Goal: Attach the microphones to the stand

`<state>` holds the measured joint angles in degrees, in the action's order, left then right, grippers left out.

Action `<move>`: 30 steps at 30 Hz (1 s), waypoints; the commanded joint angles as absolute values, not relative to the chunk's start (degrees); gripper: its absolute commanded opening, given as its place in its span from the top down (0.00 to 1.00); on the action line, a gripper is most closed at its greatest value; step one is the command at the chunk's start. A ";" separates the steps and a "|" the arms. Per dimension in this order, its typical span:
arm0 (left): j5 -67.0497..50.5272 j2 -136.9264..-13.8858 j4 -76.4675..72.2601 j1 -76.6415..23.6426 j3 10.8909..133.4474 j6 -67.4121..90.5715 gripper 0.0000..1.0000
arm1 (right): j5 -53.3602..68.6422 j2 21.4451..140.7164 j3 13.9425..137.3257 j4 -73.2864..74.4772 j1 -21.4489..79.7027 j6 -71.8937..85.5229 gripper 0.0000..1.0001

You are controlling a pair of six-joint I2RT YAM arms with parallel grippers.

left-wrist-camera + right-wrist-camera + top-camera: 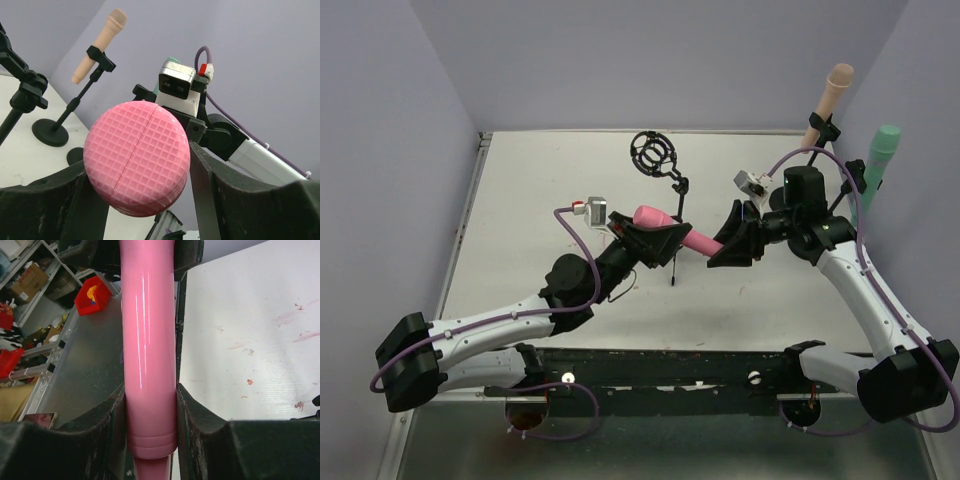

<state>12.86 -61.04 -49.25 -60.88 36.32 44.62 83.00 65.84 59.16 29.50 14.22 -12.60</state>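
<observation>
The pink microphone (698,242) hangs tilted above the table, held at one end. My left gripper (662,236) is partly open around its gridded head (137,157). My right gripper (727,247) is shut on the glossy handle (150,340) near its tail; its fingers (197,420) press on both sides. The peach microphone (838,82) sits clipped in a stand at the back right and also shows in the left wrist view (100,45). The teal-green microphone (883,152) sits in another stand beside it. An empty stand with a black ring mount (653,152) rises behind the pink microphone.
The empty stand's thin pole (677,215) runs down right behind the held microphone. The peach stand's round base (50,132) rests on the white table (540,180). Purple walls close in the back and sides. A metal frame and a red bin (92,295) lie beyond the table's near edge.
</observation>
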 commanded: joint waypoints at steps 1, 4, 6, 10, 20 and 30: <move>11.25 -62.14 -50.89 -61.00 38.06 46.49 0.35 | 84.55 64.69 58.71 29.97 14.06 -13.62 0.80; 10.81 -62.31 -50.80 -61.00 38.23 46.49 0.36 | 84.55 64.77 58.80 29.97 14.15 -13.71 0.80; 10.81 -62.49 -50.71 -61.08 38.23 46.76 0.39 | 84.55 64.78 58.89 30.06 14.15 -13.62 0.80; 10.72 -63.02 -51.50 -61.08 38.06 47.02 0.46 | 84.64 65.04 59.06 29.80 14.15 -13.36 0.80; 10.89 -62.14 -52.03 -61.08 37.27 44.74 1.00 | 84.55 64.60 58.45 29.36 14.15 -13.18 0.76; 9.93 -60.47 -48.51 -61.08 36.83 44.74 0.31 | 84.46 64.86 59.41 28.92 14.15 -12.22 0.76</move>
<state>11.70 -61.80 -48.82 -60.88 36.86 45.25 83.22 65.39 58.96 29.61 14.22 -13.02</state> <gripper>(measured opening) 0.626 0.432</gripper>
